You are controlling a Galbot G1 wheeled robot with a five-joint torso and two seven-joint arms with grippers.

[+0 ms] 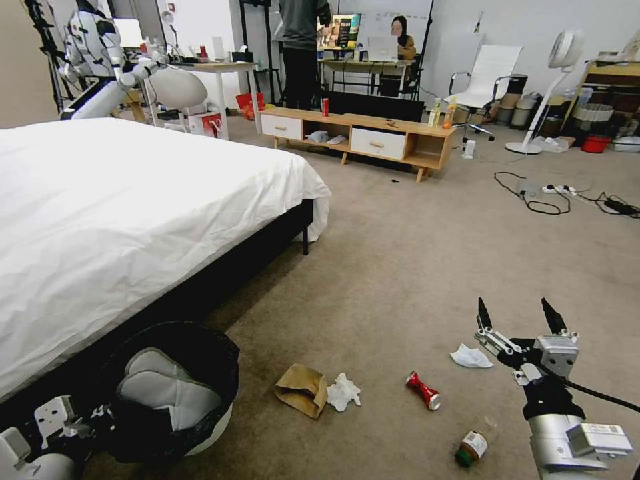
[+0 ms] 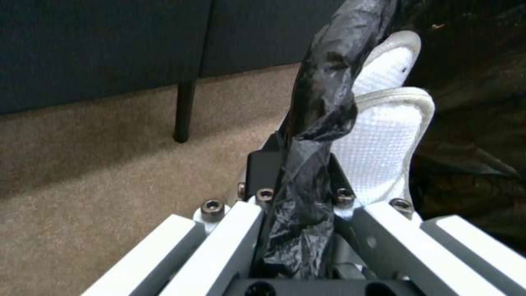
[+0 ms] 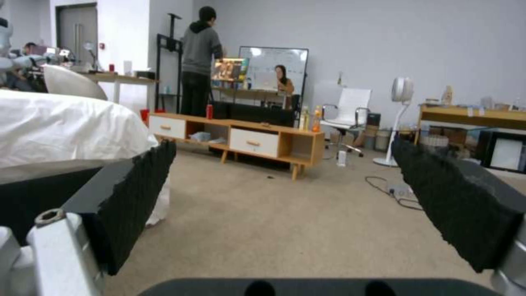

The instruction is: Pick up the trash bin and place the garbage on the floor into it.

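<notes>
Left gripper [image 1: 100, 417] clamped on the rim of the trash bin [image 1: 170, 390], fingers pinching the black liner bag [image 2: 312, 135]; bin tilted, held low just beside the bed [image 1: 133, 220], mouth facing the robot, with white slippers [image 1: 167, 393] inside. Right gripper [image 1: 517, 317] hovers high over the floor [image 1: 400, 253], jaws wide apart and empty, fingertips pointing away from the bed's near side toward the far room. Garbage on the floor, placed from the trash bin: brown paper bag [image 1: 301, 389] nearest it, crumpled white tissue [image 1: 343, 392] touching the bag's far side, crushed red can [image 1: 423, 390] farther out, a second tissue [image 1: 471, 357] just beside the right gripper's fingertips, small green-capped bottle [image 1: 471, 448] lying near the right wrist. All pieces lie outside the bin.
</notes>
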